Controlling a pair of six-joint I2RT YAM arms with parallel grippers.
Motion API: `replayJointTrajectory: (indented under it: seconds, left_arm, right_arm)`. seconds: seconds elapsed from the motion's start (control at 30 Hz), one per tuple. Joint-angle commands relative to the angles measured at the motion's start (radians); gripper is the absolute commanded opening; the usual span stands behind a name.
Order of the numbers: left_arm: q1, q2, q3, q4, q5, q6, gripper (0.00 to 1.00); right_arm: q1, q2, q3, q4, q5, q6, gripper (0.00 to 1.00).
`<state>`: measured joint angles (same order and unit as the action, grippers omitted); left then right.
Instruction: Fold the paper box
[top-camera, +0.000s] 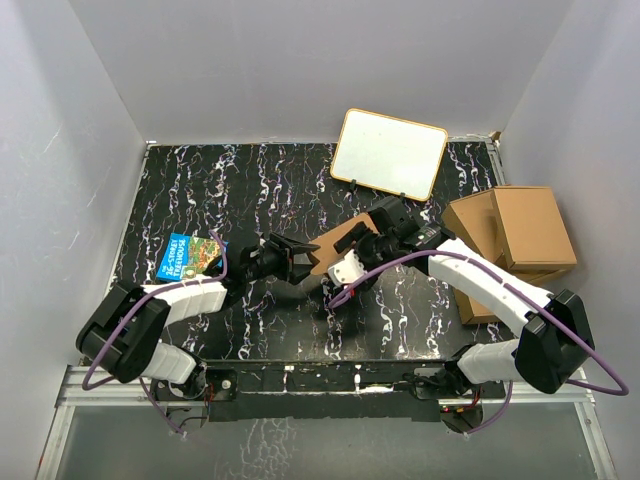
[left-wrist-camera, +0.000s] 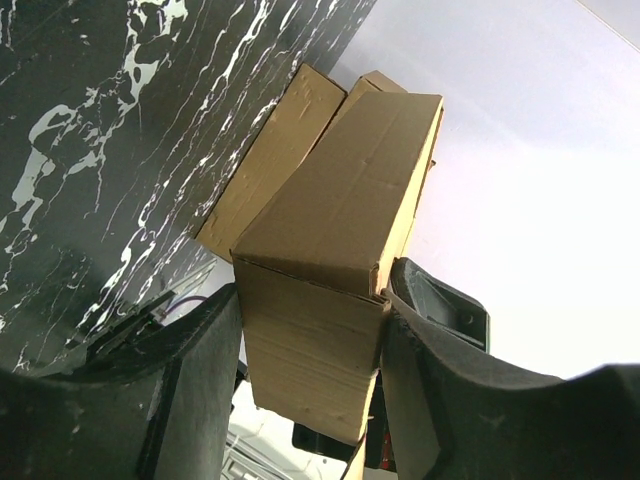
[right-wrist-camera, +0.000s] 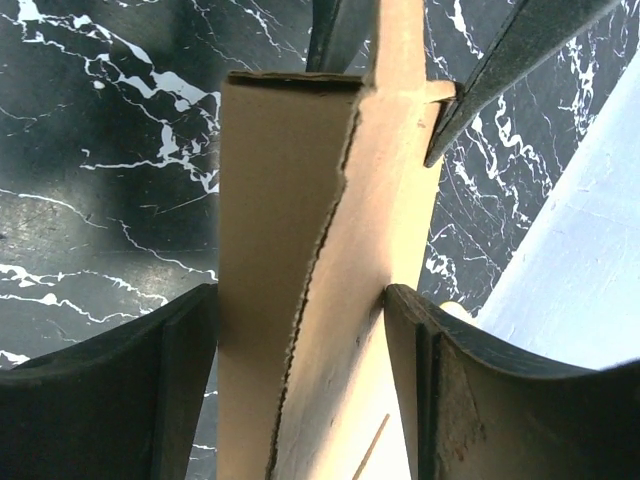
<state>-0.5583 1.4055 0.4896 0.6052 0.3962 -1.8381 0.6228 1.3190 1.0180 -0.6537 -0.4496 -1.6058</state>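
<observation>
The paper box (top-camera: 338, 246) is a small brown cardboard piece held above the black marbled table (top-camera: 200, 190) near its middle, between both arms. My left gripper (top-camera: 300, 262) comes in from the left and is shut on one end. In the left wrist view both fingers press the sides of the paper box (left-wrist-camera: 320, 330), which fills my left gripper (left-wrist-camera: 310, 305). My right gripper (top-camera: 366, 250) reaches in from the right. In the right wrist view its fingers touch both sides of the folded paper box (right-wrist-camera: 290, 230), with my right gripper (right-wrist-camera: 300, 310) closing around it.
A white board (top-camera: 390, 152) leans at the back of the table. A pile of larger brown boxes (top-camera: 512, 235) stands at the right edge. A blue picture book (top-camera: 190, 254) lies at the left. White walls enclose the table on three sides.
</observation>
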Motion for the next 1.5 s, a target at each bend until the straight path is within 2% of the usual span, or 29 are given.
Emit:
replayJointTrajectory:
  seconds: [0.0, 0.3, 0.47, 0.7, 0.87, 1.17, 1.27, 1.47]
  left_arm:
    - [0.007, -0.001, -0.004, 0.084, 0.034, -0.019, 0.49]
    - [0.007, 0.011, -0.009, 0.129, 0.053, -0.025, 0.53]
    - [0.007, 0.005, -0.011, 0.13, 0.068, -0.02, 0.64]
    - [0.009, -0.045, -0.038, 0.099, 0.049, -0.016, 0.73]
    - [0.013, -0.153, -0.068, 0.029, 0.007, 0.012, 0.8]
    - [0.039, -0.337, -0.119, -0.078, -0.057, 0.087, 0.81]
    - [0.047, -0.415, -0.147, -0.127, -0.094, 0.153, 0.81]
    - [0.057, -0.577, -0.239, -0.112, -0.158, 0.281, 0.84]
  right_arm:
    - [0.007, -0.03, -0.004, 0.078, 0.017, 0.036, 0.68]
    - [0.008, -0.034, -0.007, 0.083, -0.016, 0.113, 0.57]
    - [0.007, -0.035, -0.009, 0.096, -0.03, 0.186, 0.55]
    - [0.006, -0.036, -0.002, 0.101, -0.052, 0.299, 0.53]
    - [-0.005, -0.035, 0.005, 0.109, -0.064, 0.385, 0.53]
    - [-0.012, -0.008, 0.022, 0.113, -0.106, 0.532, 0.53]
    - [-0.021, -0.001, 0.039, 0.112, -0.13, 0.61, 0.53]
    - [-0.075, 0.034, 0.092, 0.118, -0.241, 0.821, 0.53]
